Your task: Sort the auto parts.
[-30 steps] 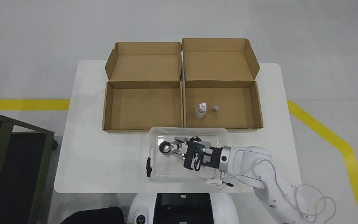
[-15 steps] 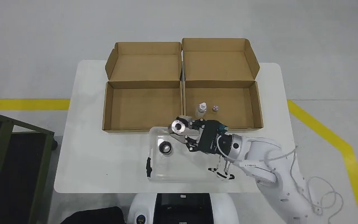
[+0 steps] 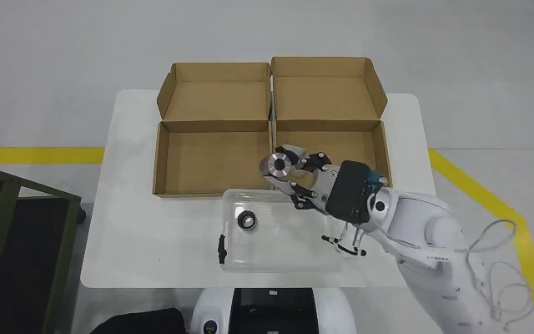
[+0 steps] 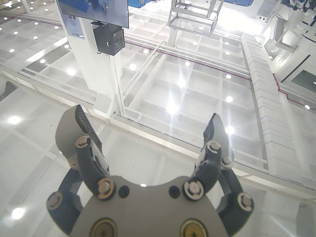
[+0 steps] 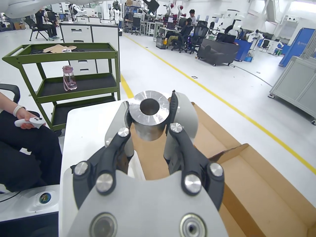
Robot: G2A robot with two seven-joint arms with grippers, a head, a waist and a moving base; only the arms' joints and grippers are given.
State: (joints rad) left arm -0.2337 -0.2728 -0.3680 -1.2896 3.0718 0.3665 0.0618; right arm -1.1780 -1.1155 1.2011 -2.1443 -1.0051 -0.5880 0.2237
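1. The right tool [image 3: 284,164] grips a metal cylinder [image 5: 149,122], now lifted out of the clear tray [image 3: 275,248] and up to the wall between one box [image 3: 213,163] and a second box [image 3: 355,159].
2. The left tool [image 4: 145,124] gapes wide.

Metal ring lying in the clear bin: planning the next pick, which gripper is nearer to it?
Right. The right gripper, shut on a metal cylinder, hangs beyond the ring, past the bin's far wall. The left gripper, open, points up at the ceiling, away from the table.
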